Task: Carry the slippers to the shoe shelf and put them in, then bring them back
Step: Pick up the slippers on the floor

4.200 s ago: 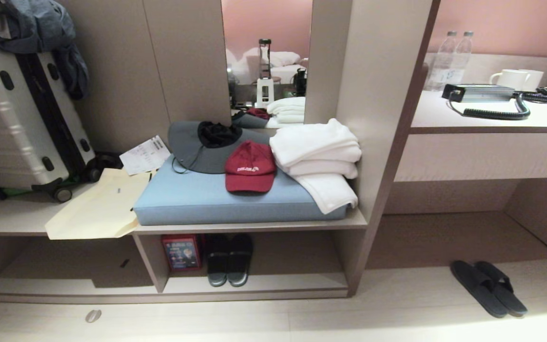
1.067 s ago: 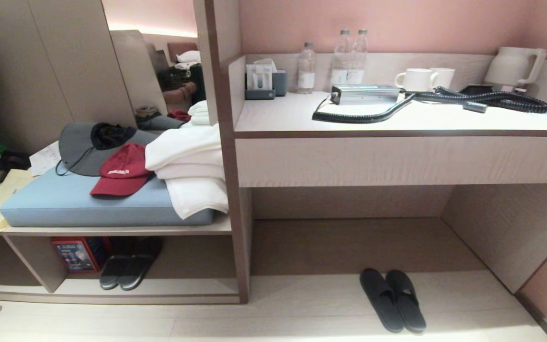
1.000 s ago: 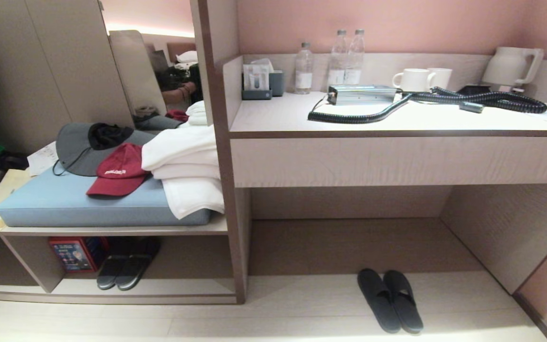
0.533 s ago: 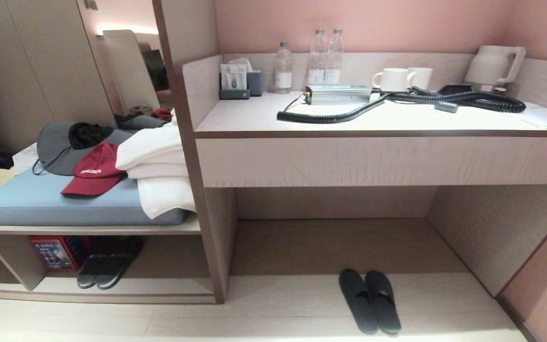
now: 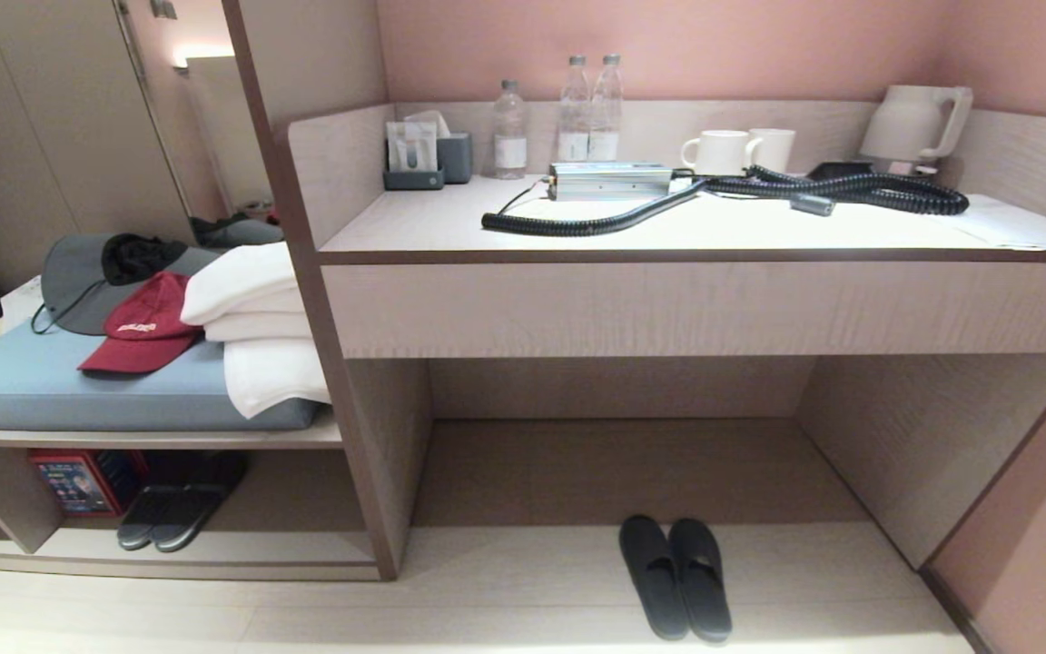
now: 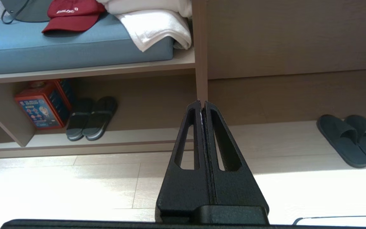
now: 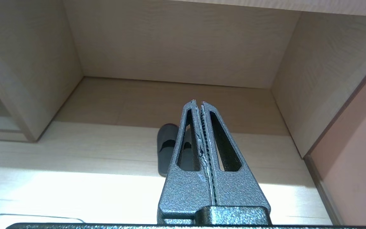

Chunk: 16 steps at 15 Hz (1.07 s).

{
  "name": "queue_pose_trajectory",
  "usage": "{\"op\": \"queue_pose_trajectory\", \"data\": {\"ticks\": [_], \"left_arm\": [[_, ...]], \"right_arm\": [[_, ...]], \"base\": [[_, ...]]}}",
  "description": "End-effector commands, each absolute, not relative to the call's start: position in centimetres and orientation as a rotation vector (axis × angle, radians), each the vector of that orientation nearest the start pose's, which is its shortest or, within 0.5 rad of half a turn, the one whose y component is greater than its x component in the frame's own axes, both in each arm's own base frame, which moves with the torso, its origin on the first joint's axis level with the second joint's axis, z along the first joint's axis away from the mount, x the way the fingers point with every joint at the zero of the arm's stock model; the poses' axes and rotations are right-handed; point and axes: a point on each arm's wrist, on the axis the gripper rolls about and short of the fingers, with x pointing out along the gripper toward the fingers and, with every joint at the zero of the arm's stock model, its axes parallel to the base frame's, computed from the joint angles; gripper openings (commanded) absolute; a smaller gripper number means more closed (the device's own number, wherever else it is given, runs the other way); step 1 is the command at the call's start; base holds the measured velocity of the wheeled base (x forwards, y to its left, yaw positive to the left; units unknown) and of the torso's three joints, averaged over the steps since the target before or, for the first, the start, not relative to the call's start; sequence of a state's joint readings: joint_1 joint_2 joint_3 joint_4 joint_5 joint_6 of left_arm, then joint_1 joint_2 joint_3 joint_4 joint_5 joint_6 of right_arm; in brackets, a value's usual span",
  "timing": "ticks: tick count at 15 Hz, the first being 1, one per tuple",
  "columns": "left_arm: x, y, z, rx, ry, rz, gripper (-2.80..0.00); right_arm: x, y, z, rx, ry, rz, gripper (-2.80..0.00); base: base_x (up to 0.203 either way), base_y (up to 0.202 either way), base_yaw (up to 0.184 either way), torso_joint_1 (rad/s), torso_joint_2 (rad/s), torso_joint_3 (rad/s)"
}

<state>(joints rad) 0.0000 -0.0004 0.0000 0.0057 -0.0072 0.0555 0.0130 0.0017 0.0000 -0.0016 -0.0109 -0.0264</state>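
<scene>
The slippers [image 5: 675,577] are a plain dark charcoal pair lying side by side on the pale floor under the desk, toes pointing inward. They also show in the left wrist view [image 6: 349,140] and, partly behind a finger, in the right wrist view [image 7: 165,149]. The shoe shelf [image 5: 287,545] is the low open cubby at lower left, seen too from the left wrist [image 6: 145,135]. Neither arm shows in the head view. My left gripper [image 6: 202,102] is shut and empty, held above the floor. My right gripper [image 7: 198,101] is shut and empty, facing the recess under the desk.
Another dark pair [image 5: 169,516] and a red box [image 5: 69,481] sit in the cubby. An upright panel [image 5: 369,472] separates cubby and desk recess. A blue cushion [image 5: 78,391] holds caps and white towels [image 5: 255,336]. The desk counter [image 5: 686,227] carries bottles, mugs, a kettle and a coiled cable.
The whole head view has slid left as the camera moved right; the slippers under the desk now lie nearer the picture's middle. Nothing in the scene itself has moved.
</scene>
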Motion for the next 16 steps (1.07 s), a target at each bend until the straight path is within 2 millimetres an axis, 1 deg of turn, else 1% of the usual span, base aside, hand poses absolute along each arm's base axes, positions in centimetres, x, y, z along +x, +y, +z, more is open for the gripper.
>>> {"op": "queue_pose_trajectory", "data": {"ticks": [1, 6, 9, 16], "left_arm": [[-2.28, -0.02, 7.5, 0.054, 0.004, -0.004, -2.8], [-2.27, -0.01, 7.5, 0.057, 0.006, -0.003, -2.8], [-2.28, 0.0, 7.5, 0.014, 0.005, 0.0, -2.8], [-2.28, 0.0, 7.52, 0.011, 0.003, -0.001, -2.8]], "right_arm": [[-2.27, -0.06, 7.57, -0.026, 0.0, 0.003, -2.8], [-2.28, -0.06, 7.56, -0.026, -0.002, 0.003, -2.8], [-2.28, -0.06, 7.56, -0.021, -0.002, 0.003, -2.8], [-2.27, -0.05, 7.57, -0.027, 0.0, 0.005, -2.8]], "base": [[0.0, 0.0, 0.0, 0.0, 0.0, 0.0], [0.0, 0.0, 0.0, 0.0, 0.0, -0.019], [0.0, 0.0, 0.0, 0.002, 0.0, -0.177], [0.0, 0.0, 0.0, 0.003, 0.0, -0.195]]}}
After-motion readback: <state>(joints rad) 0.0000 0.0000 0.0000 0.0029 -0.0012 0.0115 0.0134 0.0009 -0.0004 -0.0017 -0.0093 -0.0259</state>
